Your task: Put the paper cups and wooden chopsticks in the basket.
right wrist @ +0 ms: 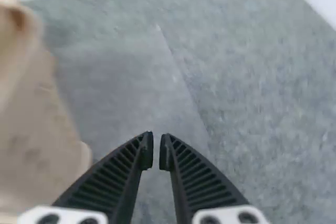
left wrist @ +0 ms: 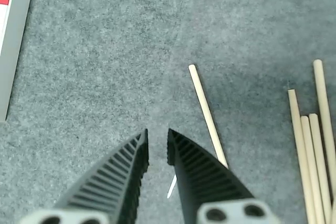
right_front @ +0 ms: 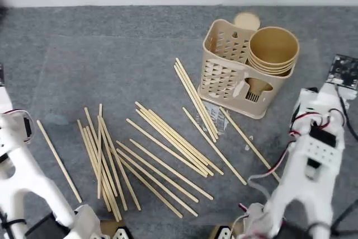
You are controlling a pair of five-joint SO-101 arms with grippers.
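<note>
A beige slotted basket (right_front: 226, 76) stands at the back right of the grey mat, with a stack of paper cups (right_front: 273, 50) in its right compartment. Many wooden chopsticks (right_front: 168, 141) lie scattered across the mat's middle, and one lone chopstick (right_front: 59, 160) lies near the left arm (right_front: 19, 160). My left gripper (left wrist: 157, 136) hovers low over bare mat, shut with only a narrow slit and nothing in it; that lone chopstick (left wrist: 207, 114) lies just beside one finger. My right gripper (right wrist: 156, 141) is shut and empty, with the basket (right wrist: 26, 129) close alongside it.
A clear plastic wrapper (right_front: 215, 117) lies in front of the basket. A round beige disc (right_front: 246, 20) sits behind it. The right arm (right_front: 313, 155) stands right of the basket. A white strip (left wrist: 13, 40) borders the mat. Several more chopsticks (left wrist: 310, 156) lie farther off.
</note>
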